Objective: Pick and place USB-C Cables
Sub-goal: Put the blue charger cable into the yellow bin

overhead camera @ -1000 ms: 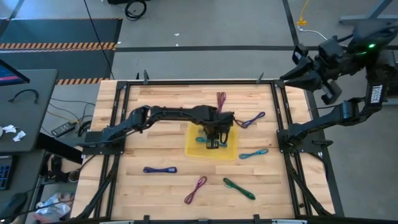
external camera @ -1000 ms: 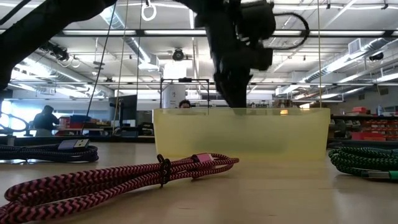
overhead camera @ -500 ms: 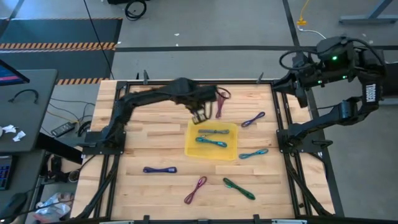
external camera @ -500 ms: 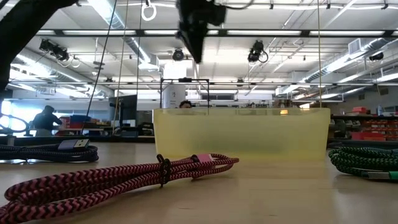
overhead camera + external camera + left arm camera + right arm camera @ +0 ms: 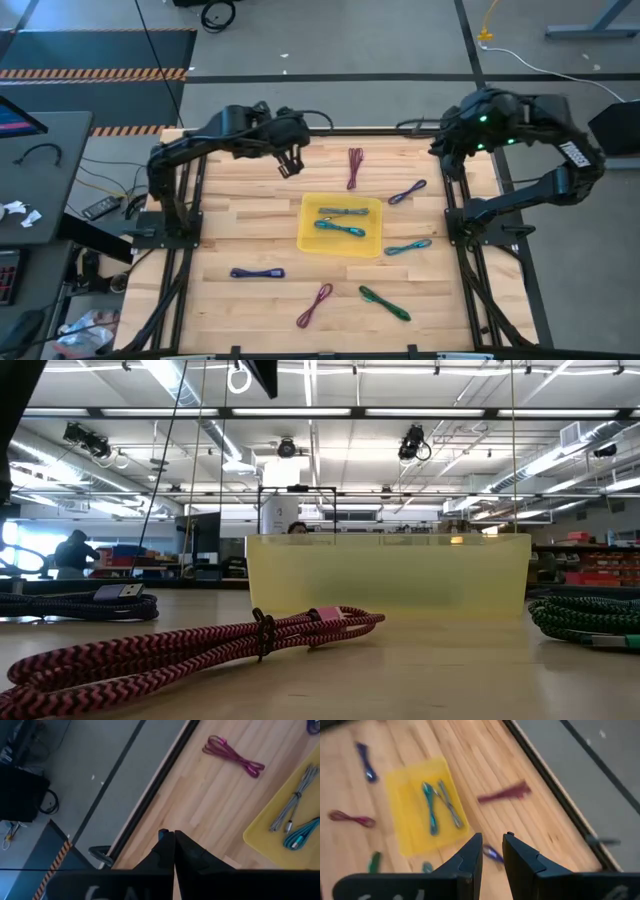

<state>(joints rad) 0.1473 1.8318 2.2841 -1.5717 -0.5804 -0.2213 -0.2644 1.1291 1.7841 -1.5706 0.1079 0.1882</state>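
The yellow tray [image 5: 368,243] sits mid-table and holds a grey cable [image 5: 343,212] and a teal cable [image 5: 338,229]. Loose on the wood lie a maroon cable [image 5: 354,168], a purple one [image 5: 407,192], a teal one [image 5: 407,247], a blue-purple one [image 5: 258,272], a magenta one [image 5: 314,305] and a green one [image 5: 385,303]. My left gripper [image 5: 291,165] hangs shut and empty above the table's far left part, away from the tray. My right gripper [image 5: 492,840] is over the far right edge, its fingers slightly apart and empty.
Black frame rails run along the table's left and right sides [image 5: 455,200]. In the low view the magenta cable [image 5: 200,645] lies closest, with the tray wall [image 5: 390,575] behind it and the green cable [image 5: 585,620] at the right. A person sits far off in the room.
My left gripper has risen from inside the tray and drawn back toward the table's far left corner, leaving the grey and teal cables lying in the tray. My right arm has swung in from beyond the far right corner toward the table's right edge.
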